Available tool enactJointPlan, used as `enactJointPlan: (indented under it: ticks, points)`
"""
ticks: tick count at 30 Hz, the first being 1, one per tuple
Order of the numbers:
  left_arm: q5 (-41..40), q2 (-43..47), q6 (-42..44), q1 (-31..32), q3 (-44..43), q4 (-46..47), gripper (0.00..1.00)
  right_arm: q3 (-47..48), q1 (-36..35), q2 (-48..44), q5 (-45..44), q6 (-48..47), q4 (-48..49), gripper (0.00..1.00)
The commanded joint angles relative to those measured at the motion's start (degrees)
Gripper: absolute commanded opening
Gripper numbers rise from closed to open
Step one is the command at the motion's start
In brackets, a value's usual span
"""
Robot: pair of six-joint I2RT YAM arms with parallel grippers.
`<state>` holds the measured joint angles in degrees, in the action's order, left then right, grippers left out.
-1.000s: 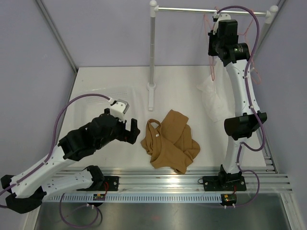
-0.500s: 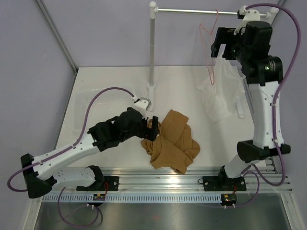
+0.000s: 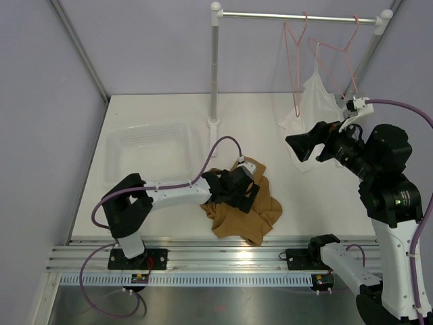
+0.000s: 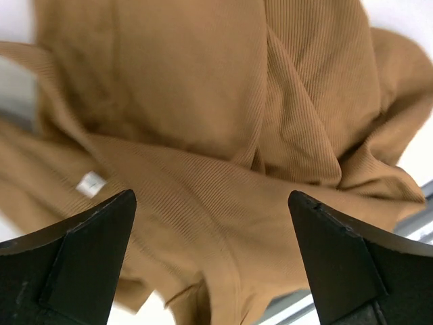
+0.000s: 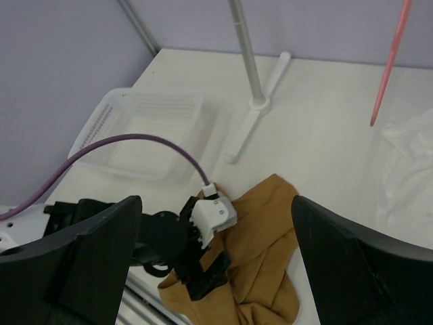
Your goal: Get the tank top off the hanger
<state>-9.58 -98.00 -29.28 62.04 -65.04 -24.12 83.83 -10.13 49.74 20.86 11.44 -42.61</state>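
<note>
The tan-brown tank top [image 3: 262, 215] lies crumpled on the table near the front edge, free of any hanger. My left gripper [image 3: 249, 193] hovers right over it, open; in the left wrist view the ribbed fabric [image 4: 203, 135] fills the frame, with the open left gripper [image 4: 212, 261] just above it and nothing pinched. The bare pink hanger [image 3: 295, 64] hangs by its hook on the rail. My right gripper [image 3: 292, 147] is open and empty, raised off the table, well in front of the rail. The right wrist view looks down past the right gripper [image 5: 216, 261] at the tank top [image 5: 270, 233].
A second pink hanger [image 3: 333, 54] carries a white sheer top [image 3: 308, 128] on the same rail [image 3: 270, 15]. The rack's pole [image 3: 214, 68] stands at the table's middle back. A clear plastic bin [image 3: 145, 145] sits at the left.
My left arm reached right until its open gripper came over the tank top. My right gripper opened and let the pink hanger hang, then moved up and away from the rail.
</note>
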Motion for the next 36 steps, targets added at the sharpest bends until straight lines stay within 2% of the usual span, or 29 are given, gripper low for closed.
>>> enactJointPlan:
  ticks: [1,4,6,7,9,10,11,17,18,25,28,34,36]
  points:
    - [2.2,-4.9,-1.39,0.54,-2.64,5.13,0.99,-4.2,-0.33,-1.65,8.48,1.83,4.73,0.99]
    - [1.33,-9.39,-1.49,1.06,-3.17,5.05,0.99,-5.61,-0.33,-3.41,9.28,1.57,4.9,0.99]
    - [0.27,-10.98,-1.31,1.59,-3.26,4.78,0.88,-6.31,-0.33,-4.56,10.16,1.92,5.69,0.99]
    - [0.44,-11.51,-1.31,1.59,-2.99,5.13,0.69,-6.57,-0.33,-4.91,10.68,2.27,6.13,0.99]
    - [0.8,-12.13,-1.4,1.59,-2.2,5.31,0.38,-7.36,-0.24,-6.05,12.26,2.97,7.53,0.99]
    - [0.71,-12.04,-1.57,1.59,-2.11,5.4,0.12,-7.63,-0.33,-6.4,12.71,3.15,7.8,1.0]
    - [0.45,-11.35,-1.31,1.59,-1.77,5.14,0.0,-8.07,-0.33,-7.01,12.97,3.23,8.15,0.99]
    - [-5.86,-1.08,-0.61,1.59,-2.64,-0.74,0.0,-8.24,-0.42,-7.72,12.45,3.15,7.63,1.0]
    - [-7.36,3.21,-0.34,1.5,-3.86,-2.06,0.0,-8.51,-0.33,-7.9,12.1,3.41,7.98,0.99]
    - [-18.0,18.18,2.38,-1.04,-12.21,-15.14,0.0,-11.5,-0.33,-9.04,10.87,4.64,11.23,0.99]
    - [-21.95,22.57,3.96,-4.55,-17.12,-20.43,0.0,-12.02,-0.33,-8.52,10.95,5.43,13.07,0.99]
    - [-21.71,28.12,8.7,-14.92,-26.27,-26.85,0.0,-12.72,-0.33,-8.42,10.95,6.66,14.66,1.0]
    - [-21.18,28.74,9.59,-20.19,-28.47,-27.99,0.0,-13.17,-0.33,-8.69,10.78,6.84,15.27,0.99]
